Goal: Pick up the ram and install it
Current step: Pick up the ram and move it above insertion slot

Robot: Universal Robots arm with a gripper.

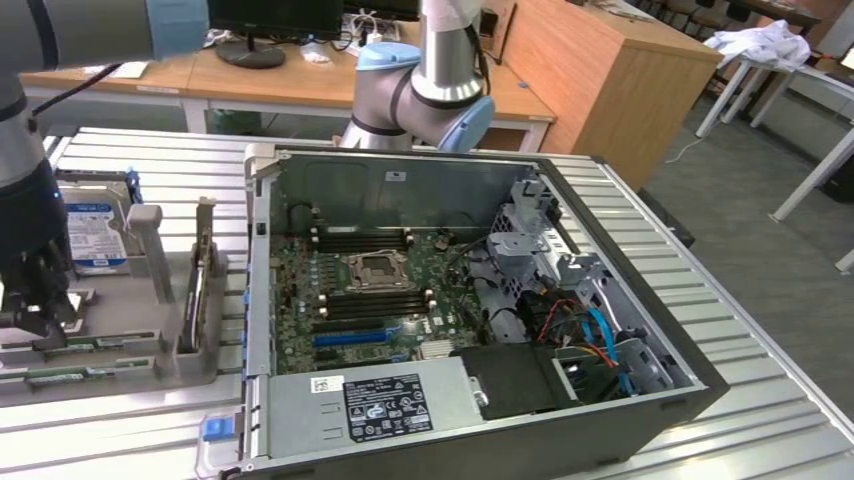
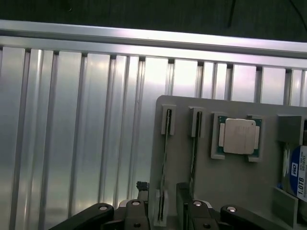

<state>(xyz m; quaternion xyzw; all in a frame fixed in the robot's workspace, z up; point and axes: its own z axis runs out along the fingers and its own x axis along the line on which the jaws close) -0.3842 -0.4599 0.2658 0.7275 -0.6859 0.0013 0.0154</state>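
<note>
- The tool hangs low over a grey holder tray, at the exterior view's left side of the aluminium bench.
- Its two black fingers are spread apart, and they pinch nothing.
- The ram stands on its edge in a narrow slot of the tray, and its near end lies between the spread fingers. I see a small gap on each side, so no finger touches it.
- A second ram stick stands in the next slot, just beside the first and parallel to it.
- A processor chip with a metal cover lies flat in its own pocket of the tray, beside the second stick.
- A hard drive sits at the tray's far end. On its blue and white label I can read "1.0TB" and the letters "WD".
- The open computer case lies on the bench to the exterior view's right of the tray, with the green motherboard inside.
- The power supply carries a black label and a white sticker. The writing there is too small to read.
</note>
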